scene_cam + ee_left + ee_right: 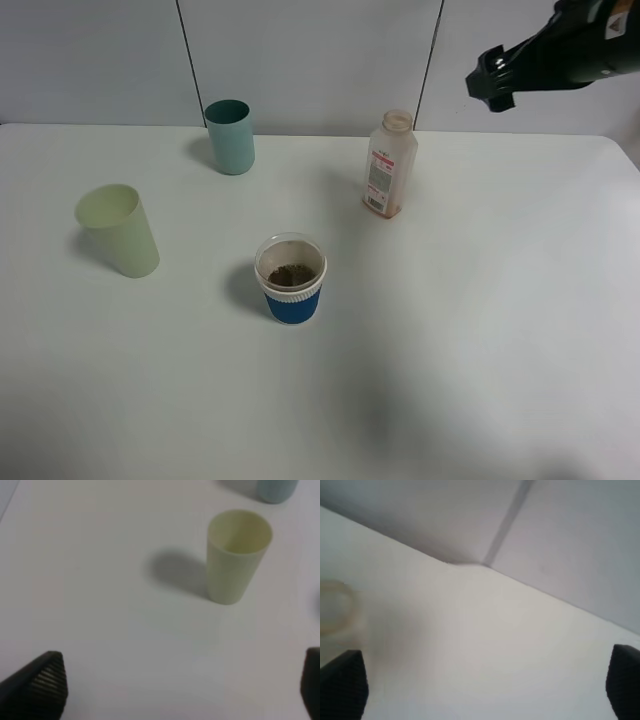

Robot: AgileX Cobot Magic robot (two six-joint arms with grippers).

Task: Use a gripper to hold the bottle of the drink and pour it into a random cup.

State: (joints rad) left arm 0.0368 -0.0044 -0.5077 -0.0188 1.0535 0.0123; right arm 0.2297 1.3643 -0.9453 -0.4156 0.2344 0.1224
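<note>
The bottle of the drink (390,165) stands upright at the back of the white table (480,330), with a pale cap, a white-and-pink label and brown liquid. The cup (291,278), clear with a blue sleeve, stands near the middle and has brown grainy stuff in it. My right gripper (495,88) hangs in the air up and to the right of the bottle, apart from it. In the right wrist view this gripper (482,687) is open and empty, and a blurred pale round top (331,611) shows at the edge. My left gripper (180,690) is open over bare table.
A pale yellow-green tumbler (118,230) (237,555) stands at the left of the table. A teal tumbler (230,136) (275,490) stands at the back, near the grey wall (320,50). The table's back edge runs just behind the bottle.
</note>
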